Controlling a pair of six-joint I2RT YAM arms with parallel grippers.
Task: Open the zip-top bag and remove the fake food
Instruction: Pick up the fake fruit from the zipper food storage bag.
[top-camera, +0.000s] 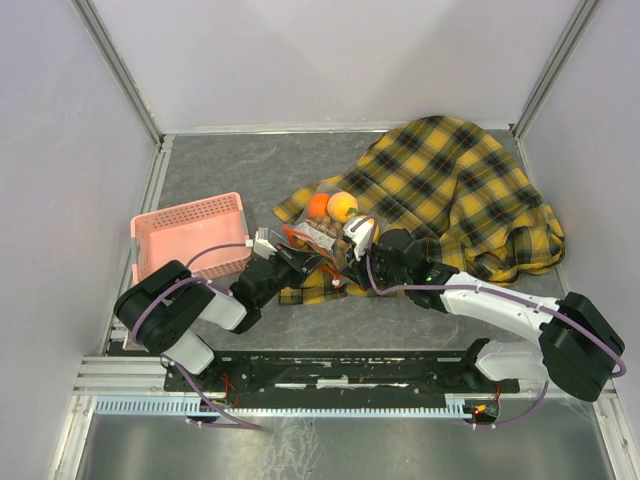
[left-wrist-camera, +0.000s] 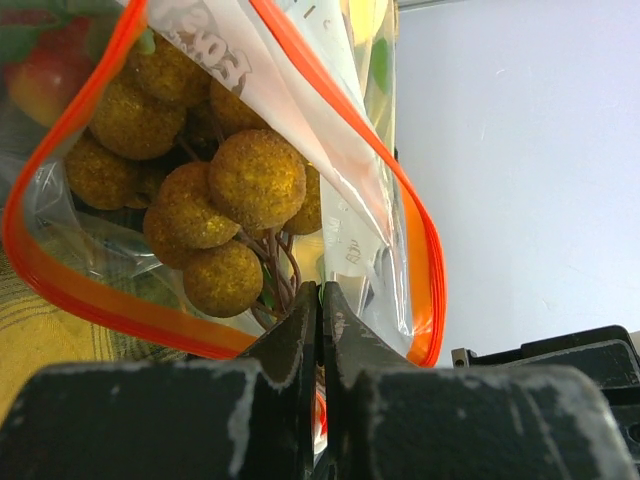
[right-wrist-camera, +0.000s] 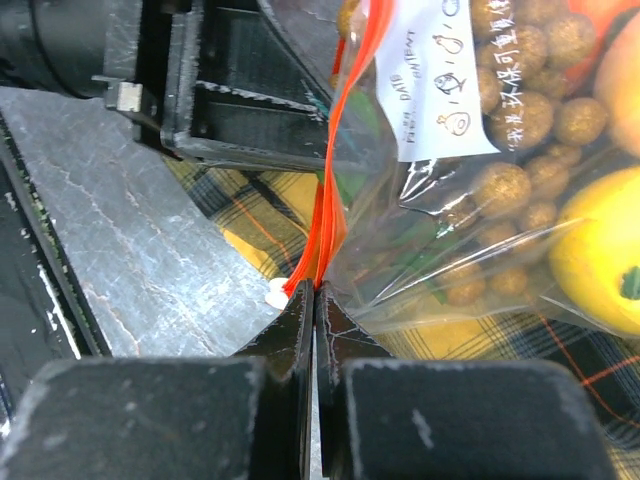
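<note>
The clear zip-top bag (top-camera: 332, 232) lies on the plaid cloth at the table's middle, its red-orange zip strip (left-wrist-camera: 80, 290) gaping in a loop in the left wrist view. Inside sit the fake food: a tan grape bunch (left-wrist-camera: 215, 190), an orange fruit (top-camera: 319, 205) and a yellow fruit (right-wrist-camera: 600, 250). My left gripper (left-wrist-camera: 320, 292) is shut inside the bag's mouth. My right gripper (right-wrist-camera: 315, 290) is shut on the zip strip (right-wrist-camera: 335, 180) at the bag's other side, below the white label (right-wrist-camera: 440, 90). The two grippers face each other closely.
A yellow-black plaid cloth (top-camera: 470, 190) spreads from the middle to the back right. A pink basket (top-camera: 190, 232) stands at the left, beside the left arm. Grey walls close in the table on three sides.
</note>
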